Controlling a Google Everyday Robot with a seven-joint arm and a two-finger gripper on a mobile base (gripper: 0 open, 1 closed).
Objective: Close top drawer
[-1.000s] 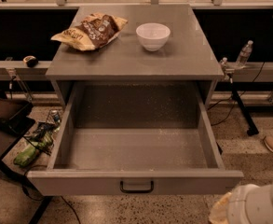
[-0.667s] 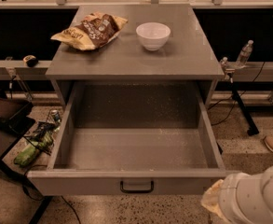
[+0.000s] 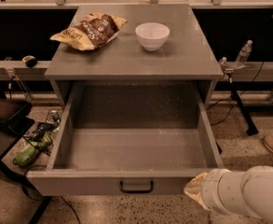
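The arm has come in from the lower right over the last second. Its pale tip, the pincer (image 3: 194, 191), is now at the right front corner of the top drawer (image 3: 136, 149), touching it or just beside it; I cannot tell which. Nor can I tell whether the pincer is open or closed, and nothing shows in its hold. The drawer is as far out as before, its black handle (image 3: 136, 187) to the pincer's left. Well beyond the pincer, a chip bag (image 3: 89, 31) and a bowl (image 3: 152, 35) rest on the worktop (image 3: 182, 62). The approach looks nearly done, but the closing push seems not yet begun.
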